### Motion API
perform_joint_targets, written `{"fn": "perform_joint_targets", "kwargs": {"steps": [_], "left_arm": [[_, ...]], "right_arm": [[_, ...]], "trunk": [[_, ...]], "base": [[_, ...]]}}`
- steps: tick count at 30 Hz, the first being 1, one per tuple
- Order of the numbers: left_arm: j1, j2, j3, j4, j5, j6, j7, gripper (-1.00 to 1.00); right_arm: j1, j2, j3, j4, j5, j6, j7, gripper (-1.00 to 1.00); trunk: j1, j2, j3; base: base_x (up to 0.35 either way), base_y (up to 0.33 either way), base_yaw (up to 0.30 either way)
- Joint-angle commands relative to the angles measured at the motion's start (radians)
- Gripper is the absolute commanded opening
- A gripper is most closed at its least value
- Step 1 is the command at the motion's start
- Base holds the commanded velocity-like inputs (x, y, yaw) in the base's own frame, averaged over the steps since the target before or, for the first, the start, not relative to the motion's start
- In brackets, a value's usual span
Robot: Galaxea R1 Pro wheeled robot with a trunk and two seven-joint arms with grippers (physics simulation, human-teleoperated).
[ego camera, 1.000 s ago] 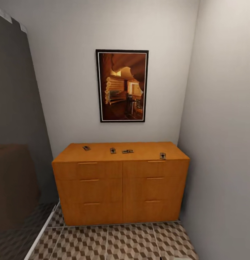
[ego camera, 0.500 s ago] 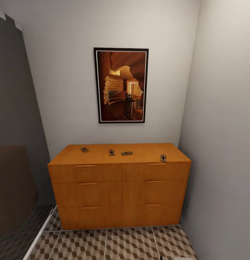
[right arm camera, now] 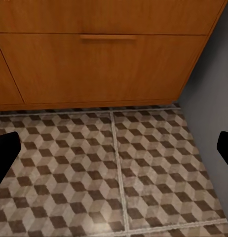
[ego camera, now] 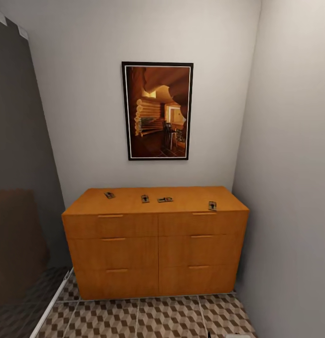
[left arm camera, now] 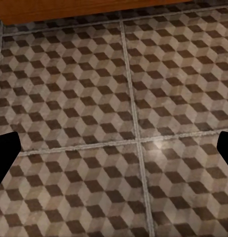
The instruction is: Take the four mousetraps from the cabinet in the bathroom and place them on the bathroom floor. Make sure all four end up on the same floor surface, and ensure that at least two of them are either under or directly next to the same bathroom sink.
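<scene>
Straight ahead in the head view: orange-brown cabinet (ego camera: 155,244) against the pale wall, two columns of stacked drawers, flat top.

On that top, four mousetraps in a loose row:
- leftmost mousetrap (ego camera: 109,195) toward 9 o'clock on the top, slightly farther back than the rest
- second mousetrap (ego camera: 145,199) just left of centre
- third mousetrap (ego camera: 165,199) at centre, close beside the second, turned crosswise
- rightmost mousetrap (ego camera: 212,205) toward 3 o'clock, well apart from the others, near the front edge

None on the bathroom floor (ego camera: 148,319) yet; cube-patterned tiles at 6 o'clock below the cabinet.

Above the cabinet, at 12 o'clock: dark-framed picture (ego camera: 158,111) on the wall. At 9 o'clock: grey translucent panel (ego camera: 17,188). At 3 o'clock: side wall meeting the cabinet's right end.

Left wrist view: left pincer (left arm camera: 114,150) pointed down at the floor tiles, dark fingertips (left arm camera: 5,153) at opposite edges of the picture, spread wide, nothing between them. Thin strip of the cabinet's base (left arm camera: 94,9) beyond the tiles.

Right wrist view: right pincer (right arm camera: 114,148) likewise spread wide and empty, fingertips (right arm camera: 5,150) at the picture's edges, over the tiles. Cabinet's lower drawers (right arm camera: 101,64) and a slot handle ahead of it, grey side wall alongside.

Mousetraps up on the cabinet top, both pincers down low near the floor in front of the cabinet, well apart from all four.
</scene>
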Motion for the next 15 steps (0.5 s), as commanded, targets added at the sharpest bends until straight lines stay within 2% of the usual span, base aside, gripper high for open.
{"fn": "perform_joint_targets", "kwargs": {"steps": [1, 15], "left_arm": [[0.000, 0.001, -0.007, -0.001, 0.002, -0.002, 0.009, 1.00], [0.000, 0.001, -0.007, -0.001, 0.002, -0.001, 0.009, 1.00]], "right_arm": [[-0.001, -0.001, 0.005, 0.001, 0.001, -0.002, -0.009, 1.00], [-0.001, 0.000, 0.005, 0.001, 0.000, -0.002, -0.009, 1.00]], "trunk": [[0.000, -0.001, -0.001], [0.000, -0.001, -0.001]], "base": [[0.000, 0.000, 0.000], [0.000, 0.000, 0.000]]}}
